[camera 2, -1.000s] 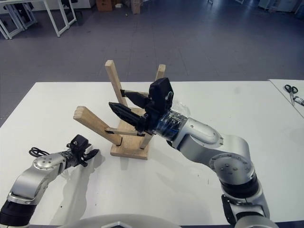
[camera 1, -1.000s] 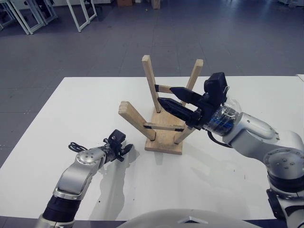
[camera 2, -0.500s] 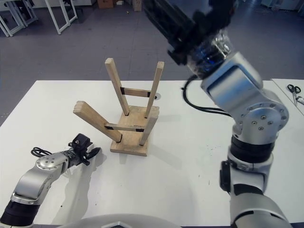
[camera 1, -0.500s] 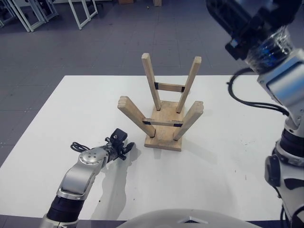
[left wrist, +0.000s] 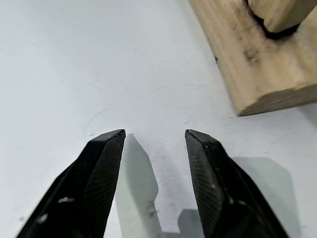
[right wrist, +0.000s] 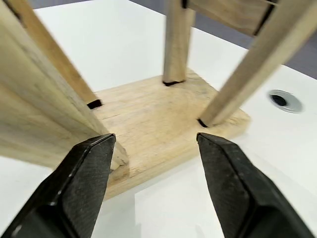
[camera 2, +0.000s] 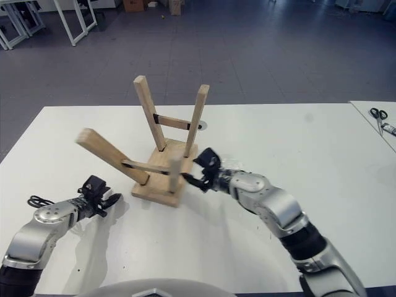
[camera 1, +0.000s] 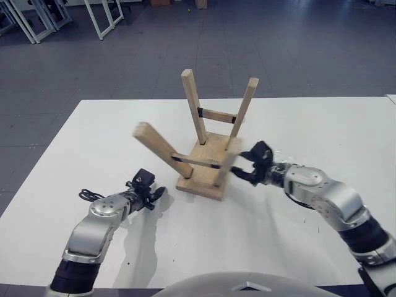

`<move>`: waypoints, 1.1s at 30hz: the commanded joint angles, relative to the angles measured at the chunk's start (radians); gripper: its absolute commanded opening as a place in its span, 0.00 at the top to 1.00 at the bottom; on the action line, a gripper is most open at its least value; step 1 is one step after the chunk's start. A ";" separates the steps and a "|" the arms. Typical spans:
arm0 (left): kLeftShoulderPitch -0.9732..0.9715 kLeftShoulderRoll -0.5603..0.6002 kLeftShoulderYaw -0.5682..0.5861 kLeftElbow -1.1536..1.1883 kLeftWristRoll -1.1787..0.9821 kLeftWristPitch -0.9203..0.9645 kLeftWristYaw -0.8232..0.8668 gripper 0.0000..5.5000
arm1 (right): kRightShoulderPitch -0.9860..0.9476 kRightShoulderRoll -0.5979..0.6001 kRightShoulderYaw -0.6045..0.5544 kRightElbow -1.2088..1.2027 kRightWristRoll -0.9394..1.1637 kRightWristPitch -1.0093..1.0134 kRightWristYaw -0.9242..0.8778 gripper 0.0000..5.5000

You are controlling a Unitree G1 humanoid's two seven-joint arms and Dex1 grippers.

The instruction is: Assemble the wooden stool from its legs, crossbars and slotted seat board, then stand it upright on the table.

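Note:
The wooden stool stands upside down, its seat board (camera 1: 197,184) flat on the white table (camera 1: 309,124) and its legs pointing up. The two far legs (camera 1: 192,105) are joined by a crossbar (camera 1: 216,115). The near-left leg (camera 1: 157,148) leans out to the left, and a second crossbar (camera 1: 194,161) joins it to the near-right leg (camera 1: 223,171). My right gripper (camera 1: 244,164) is open, low at the stool's right side. The seat board (right wrist: 163,116) lies just ahead of its fingers (right wrist: 84,183). My left gripper (camera 1: 149,193) rests open on the table left of the seat board's corner (left wrist: 257,64).
A black cable (camera 1: 86,195) loops beside my left wrist. The table has a round grommet hole (camera 2: 203,125) behind the stool. Scissors (camera 2: 377,116) lie on the neighbouring table at far right. Metal frames (camera 1: 105,15) stand on the floor beyond the table.
My right arm swung up away from the stool, then came down low at its right side. The stool's near legs now lean further left. The left gripper has shifted slightly left.

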 commanded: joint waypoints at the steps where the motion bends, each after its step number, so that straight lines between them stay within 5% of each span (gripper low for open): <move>1: -0.015 0.033 -0.002 0.096 0.025 0.015 -0.018 0.60 | -0.038 0.073 0.004 0.023 -0.034 0.022 0.036 0.45; 10: 0.001 0.193 0.101 0.221 0.061 -0.066 -0.078 0.60 | 0.182 -0.162 -0.187 -0.076 0.052 0.111 0.271 0.45; 16: 0.171 0.329 0.370 -0.145 -0.260 0.025 -0.458 0.52 | 0.076 -0.367 -0.328 0.207 -0.050 0.014 0.492 0.37; 21: 0.054 0.396 0.467 -0.245 -0.437 0.089 -0.551 0.43 | -0.117 -0.348 -0.313 0.378 -0.125 -0.081 0.645 0.21; 33: -0.172 0.446 0.348 -0.291 -0.574 0.114 -0.556 0.43 | -0.332 -0.217 -0.263 0.497 -0.200 -0.116 0.805 0.21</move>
